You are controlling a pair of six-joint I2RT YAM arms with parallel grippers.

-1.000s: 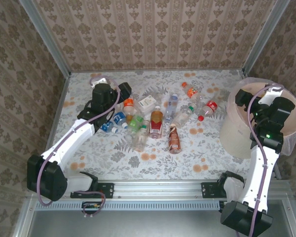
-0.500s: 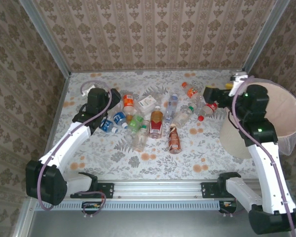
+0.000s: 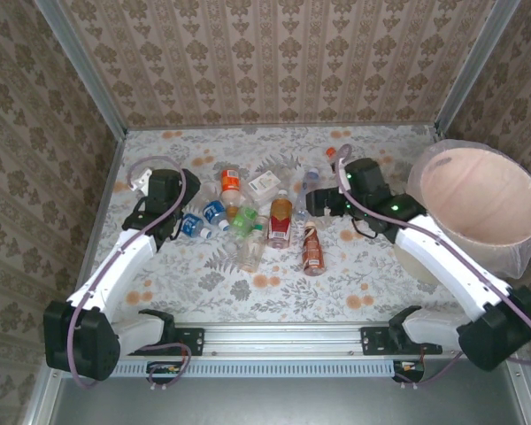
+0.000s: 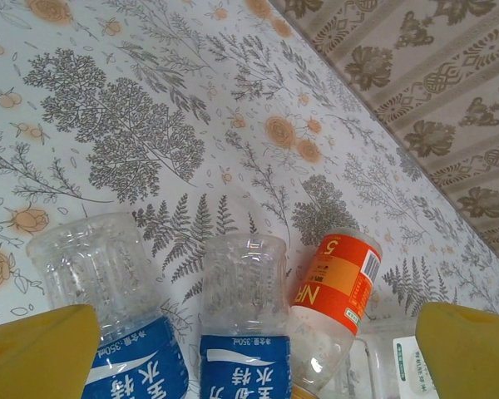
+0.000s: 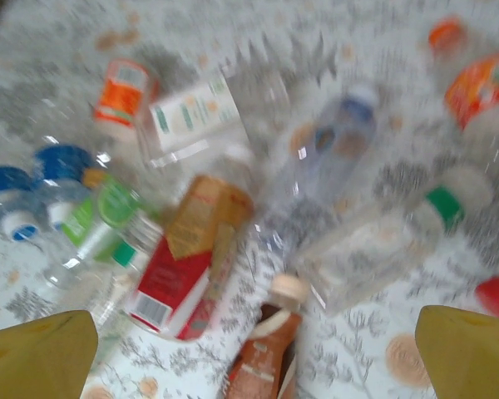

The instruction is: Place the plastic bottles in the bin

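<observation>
left wrist view: left gripper (image 4: 254,353) spread wide, empty, hanging over two blue-labelled bottles (image 4: 245,283). right gripper (image 5: 254,353) gapes wide too, gripping nothing, above the plastic bottles (image 3: 279,217) scattered on the table (image 3: 372,274); the bin (image 3: 420,235) sits far right.

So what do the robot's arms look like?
The left arm and right arm are white tubes with chunky black joints, and each trails a looping lilac cable. A tiny green light glows on the right one. The fingers are yellow.
</observation>
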